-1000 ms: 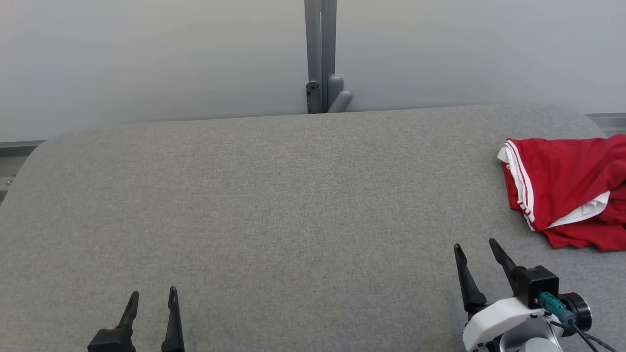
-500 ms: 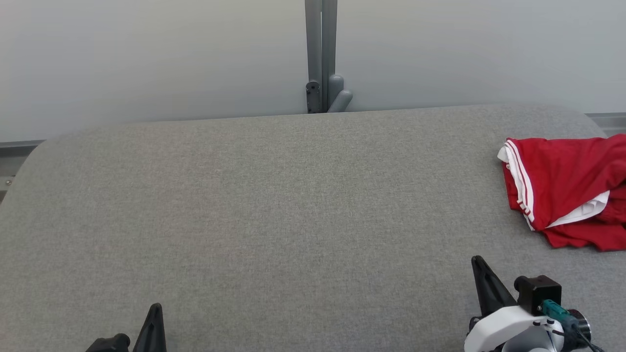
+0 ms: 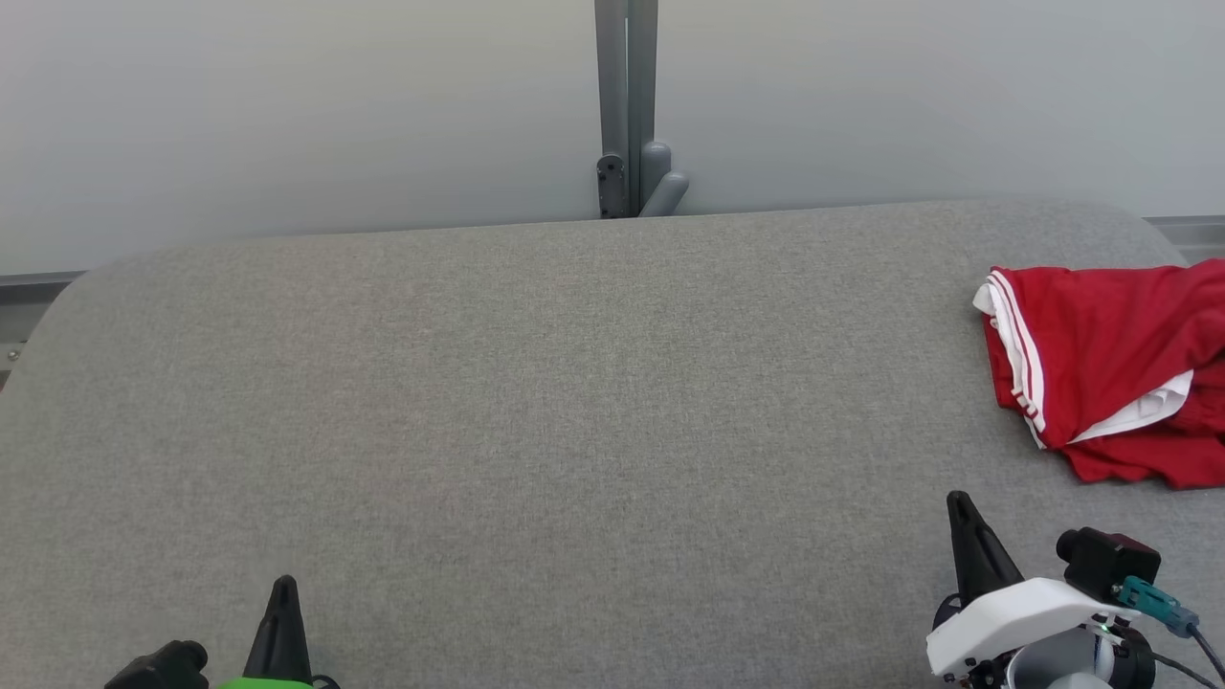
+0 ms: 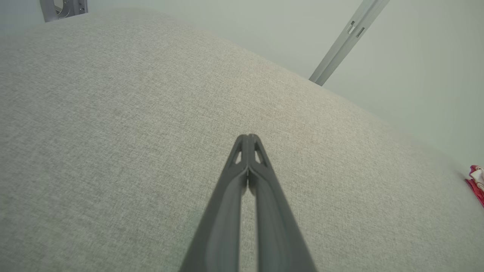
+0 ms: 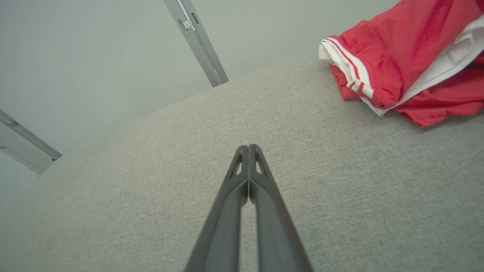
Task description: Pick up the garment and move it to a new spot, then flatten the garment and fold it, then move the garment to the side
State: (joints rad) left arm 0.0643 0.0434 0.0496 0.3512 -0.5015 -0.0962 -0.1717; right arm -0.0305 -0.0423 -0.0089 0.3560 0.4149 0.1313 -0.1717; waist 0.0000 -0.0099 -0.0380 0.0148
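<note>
The garment (image 3: 1110, 368) is a red piece with white stripes and white lining, lying crumpled at the right edge of the grey padded table (image 3: 574, 402). It fills the upper right of the right wrist view (image 5: 408, 56), and a red sliver of the garment (image 4: 477, 183) shows at the far right of the left wrist view. My right gripper (image 3: 960, 522) is shut and empty, below and left of the garment, well apart from it. My left gripper (image 3: 282, 598) is shut with nothing in it at the lower left. In each wrist view the fingers meet at the tips: left gripper (image 4: 248, 136), right gripper (image 5: 248, 147).
A grey metal post (image 3: 627, 105) with a bracket stands behind the table's far edge, against a pale wall. The table's rounded corners show at the far left and far right.
Both grippers have gone from open to shut on nothing. They have stayed near the bottom edge of the head view. The garment has not moved.
</note>
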